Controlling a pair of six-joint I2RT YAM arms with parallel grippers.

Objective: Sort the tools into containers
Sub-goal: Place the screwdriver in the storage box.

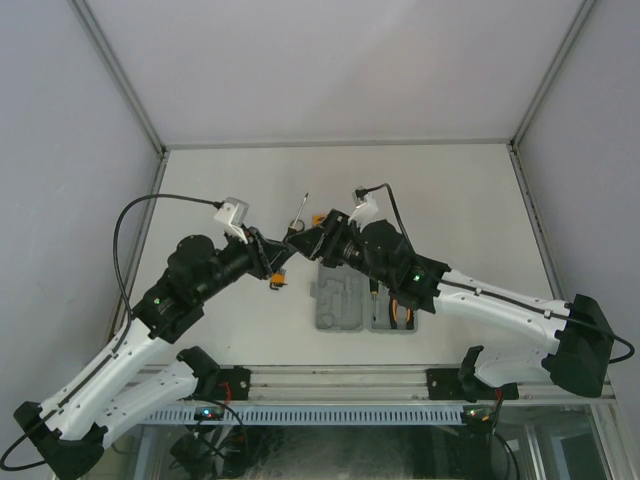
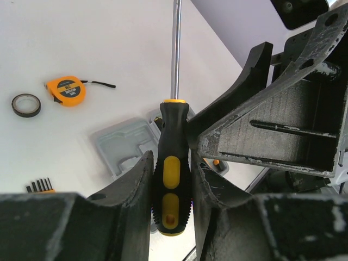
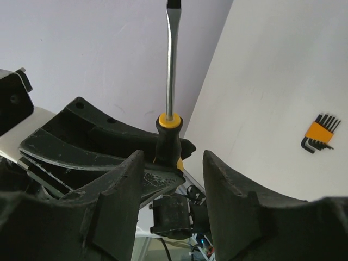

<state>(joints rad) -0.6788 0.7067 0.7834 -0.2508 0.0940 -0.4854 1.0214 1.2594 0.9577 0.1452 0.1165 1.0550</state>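
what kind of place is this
Probably a robot lab test cell: a white table boxed in by plain grey panels, two arms bolted to a metal rail at its edge, and a grey tool case laid out.

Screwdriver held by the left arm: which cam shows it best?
Left wrist: the screwdriver fills the frame, with its black-and-yellow handle clamped between the left fingers and most of the shaft visible. Right wrist shows the shaft, the flat tip and only the handle's top. Top external shows only its thin shaft, tiny.
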